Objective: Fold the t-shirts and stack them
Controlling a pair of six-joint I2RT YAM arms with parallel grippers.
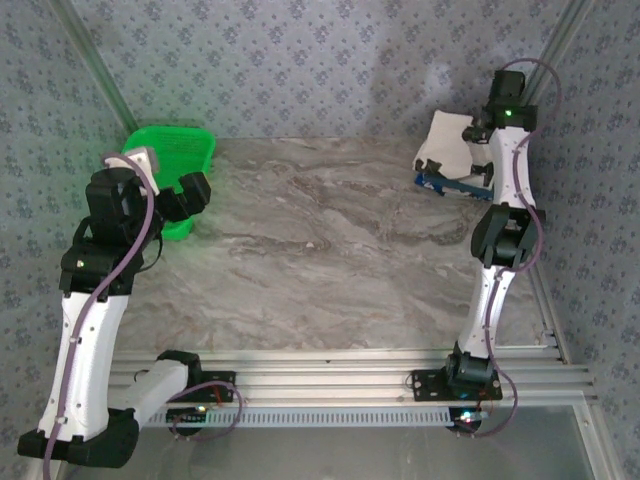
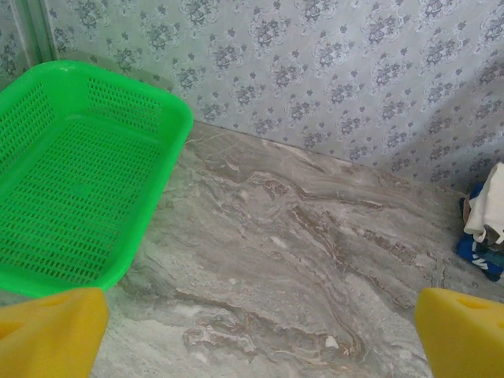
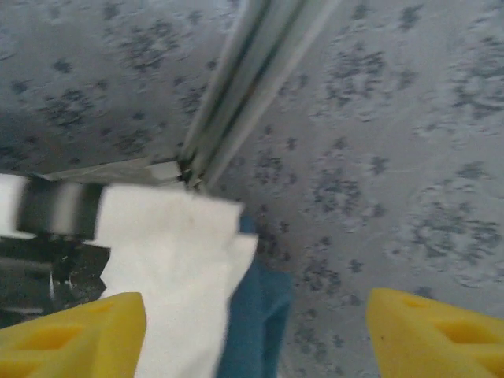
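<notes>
- Left gripper point(image 2: 260, 331): fingers spread wide, holding nothing, hovering over the marble table point(image 1: 320, 250) just beside the green basket point(image 2: 177, 118).
- Right gripper point(image 3: 256, 335): fingers spread apart, holding nothing, above the shirts at the table's far right corner.
- Cream-white t-shirt point(image 1: 447, 143): folded, lying on the dark blue t-shirt point(image 1: 440, 183), near the back wall.

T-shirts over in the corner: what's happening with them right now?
Both shirts sit piled at the table's far right corner, the cream-white t-shirt on top of the dark blue t-shirt. The right gripper hovers close to them, jaws open, holding nothing. The left gripper, jaws open too, hangs near the green basket.
</notes>
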